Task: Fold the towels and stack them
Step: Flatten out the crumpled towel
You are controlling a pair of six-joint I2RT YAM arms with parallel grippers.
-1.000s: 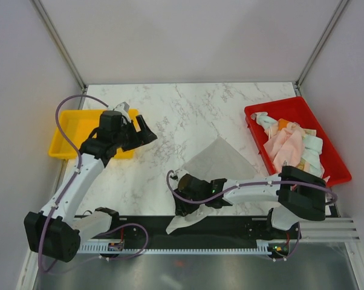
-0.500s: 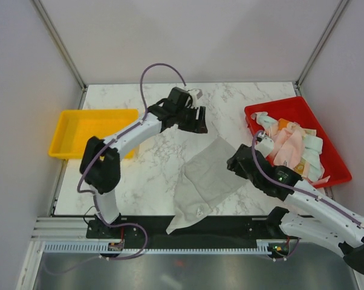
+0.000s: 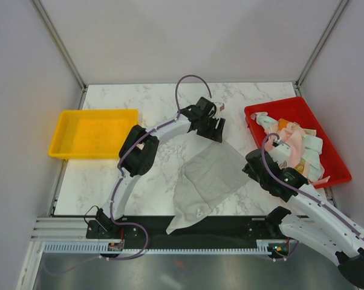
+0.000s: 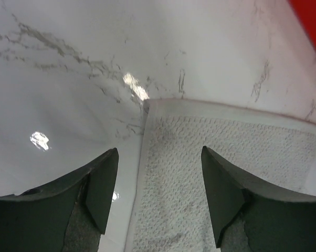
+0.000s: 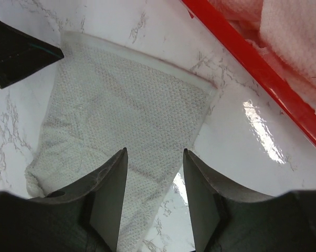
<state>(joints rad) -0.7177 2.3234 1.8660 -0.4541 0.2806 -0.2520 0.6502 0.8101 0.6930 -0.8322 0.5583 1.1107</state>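
A grey-white towel (image 3: 209,176) lies spread on the marble table, its near end hanging over the front edge. My left gripper (image 3: 214,130) hovers open over the towel's far corner; in the left wrist view the towel (image 4: 226,157) has its left hem running between the open gripper's (image 4: 159,150) fingers. My right gripper (image 3: 250,165) stands open above the towel's right corner, and the right wrist view shows that towel (image 5: 121,115) edge under the gripper (image 5: 155,150). Neither holds anything. More towels (image 3: 291,145), pink, mint and orange, are heaped in the red tray (image 3: 260,110).
An empty yellow tray (image 3: 92,133) sits at the table's left edge. The red tray's rim (image 5: 252,58) runs close to the right of the right gripper. The left gripper's finger (image 5: 16,52) shows at the towel's far corner. White walls enclose the table.
The left arm swung from the yellow tray across to the towel's far corner. The right arm left the towel's near end and moved to its right corner. The towel lies as before.
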